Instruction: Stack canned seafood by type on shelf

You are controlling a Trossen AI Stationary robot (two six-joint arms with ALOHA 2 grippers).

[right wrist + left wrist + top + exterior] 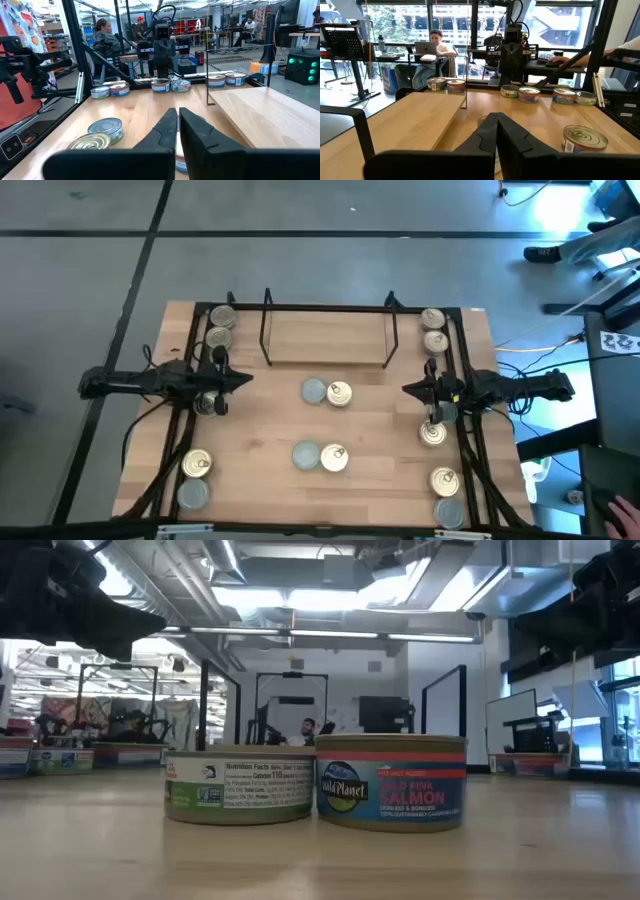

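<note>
Tins lie in silver-and-gold pairs across the tabletop point(260, 430), presumably awaiting sorting, one pair point(326, 392) just before the empty shelf point(326, 338), while left gripper point(244, 380) and right gripper point(408, 389) hover clenched, holding nothing

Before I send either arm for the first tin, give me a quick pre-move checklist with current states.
1. Shelf board free of tins: ok.
2. Left gripper carrying nothing, fingers shut: ok.
3. Right gripper carrying nothing, fingers shut: ok.
4. Fingers opened for a grasp: not ok.
5. Middle tins in pairs, silver-top tin beside gold-lid tin: ok.
6. Labels of the side tins readable: cannot tell.
</note>
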